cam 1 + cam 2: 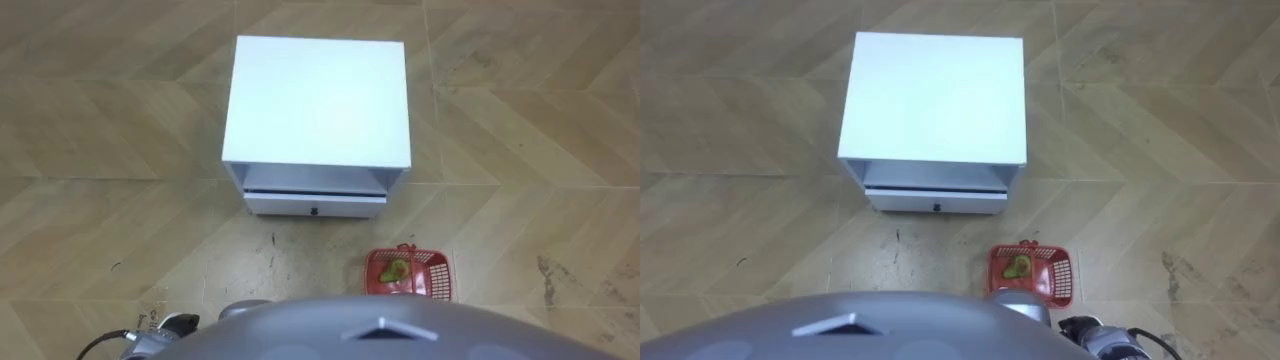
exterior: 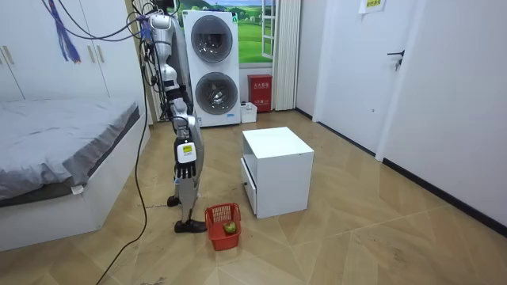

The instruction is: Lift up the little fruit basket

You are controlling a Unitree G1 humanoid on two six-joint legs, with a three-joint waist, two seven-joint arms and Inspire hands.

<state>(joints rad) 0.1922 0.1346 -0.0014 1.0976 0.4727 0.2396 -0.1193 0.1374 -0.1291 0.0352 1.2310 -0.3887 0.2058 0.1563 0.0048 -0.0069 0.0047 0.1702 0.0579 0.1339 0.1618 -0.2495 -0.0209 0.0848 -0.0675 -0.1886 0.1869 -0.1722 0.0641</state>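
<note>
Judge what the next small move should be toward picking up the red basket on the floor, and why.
Probably bend down and lower the right hand toward the fruit basket. The robot stands upright facing the white nightstand; the basket sits on the floor at its right, a green fruit inside, and that hand hangs at its side, well above the rim.

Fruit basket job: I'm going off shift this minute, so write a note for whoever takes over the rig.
The right hand hangs open at the robot's side, holding nothing. The left hand is low at its side. The fruit basket stands on the floor at the robot's right front, near the white nightstand, a green fruit inside. Done: nothing yet. Left: bend, grip the basket, lift.
</note>
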